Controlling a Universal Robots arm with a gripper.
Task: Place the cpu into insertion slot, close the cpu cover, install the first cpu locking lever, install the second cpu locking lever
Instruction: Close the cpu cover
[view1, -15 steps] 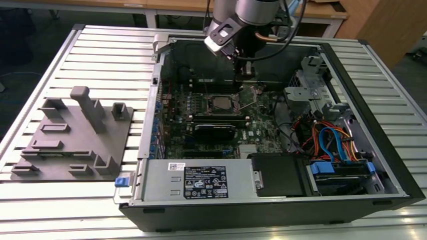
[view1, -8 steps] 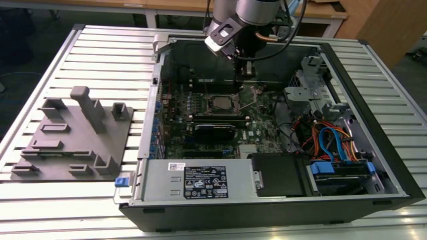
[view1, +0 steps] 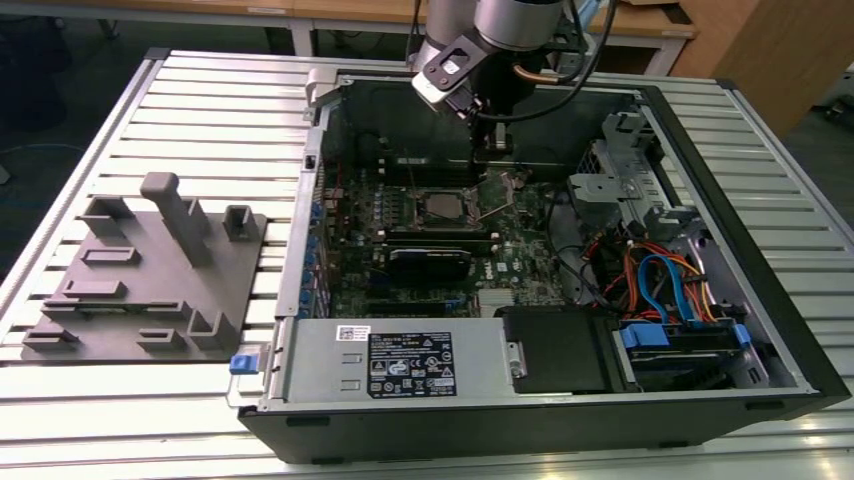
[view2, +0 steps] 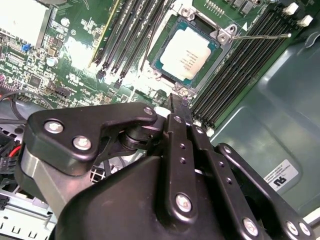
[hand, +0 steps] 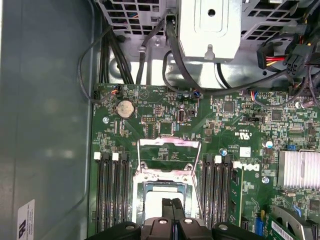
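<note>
The chip (view2: 186, 54) lies flat in its slot (view2: 159, 65). The gripper (view2: 179, 100), pinched shut on nothing, hangs just beside the slot. The chip looks light, stiff and breakable; hold its edges.

1. We log the exterior view as high and oblique, standing back off the table (view1: 160, 100) edge, taking in the whole open computer case (view1: 534, 435).
2. Both wrist views sit close over the motherboard (hand: 235, 125), looking past the gripper (hand: 175, 202); the first squarely, the second slantwise.
3. All three share the cpu (view2: 186, 55).
</note>
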